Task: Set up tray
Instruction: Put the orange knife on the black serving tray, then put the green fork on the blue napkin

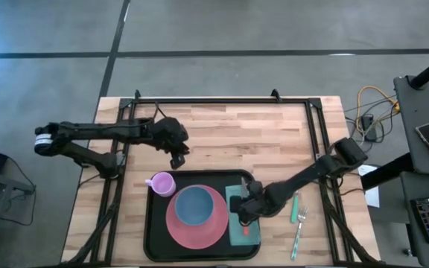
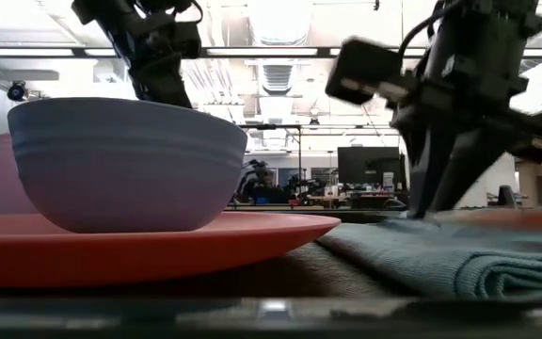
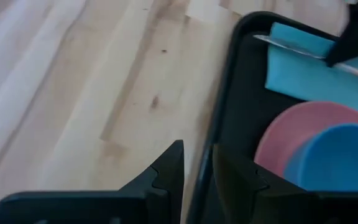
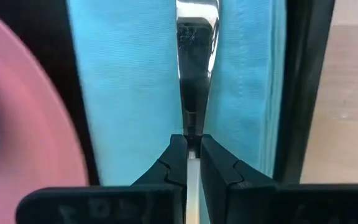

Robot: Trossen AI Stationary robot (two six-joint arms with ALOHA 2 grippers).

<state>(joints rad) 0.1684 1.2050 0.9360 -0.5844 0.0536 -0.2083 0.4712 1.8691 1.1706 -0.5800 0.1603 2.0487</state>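
Note:
The black tray lies at the table's near middle. On it sit a pink plate with a blue bowl, a lavender cup in the far left corner, and a folded teal napkin along the right side. A knife lies on the napkin, blade toward the far edge. My right gripper is down over the napkin, shut on the knife. My left gripper hovers over bare wood just beyond the tray's far left corner, fingers slightly open, touching nothing. My right gripper pinches the knife between its two fingers where the blade runs into the handle. The fingers come from above, slanting in from the table's right, and point along the knife. The blade lies flat on the napkin.
A fork with a green handle lies on the wood right of the tray. The table's far half is open wood. Black frame rails run along the table's sides and far edge.

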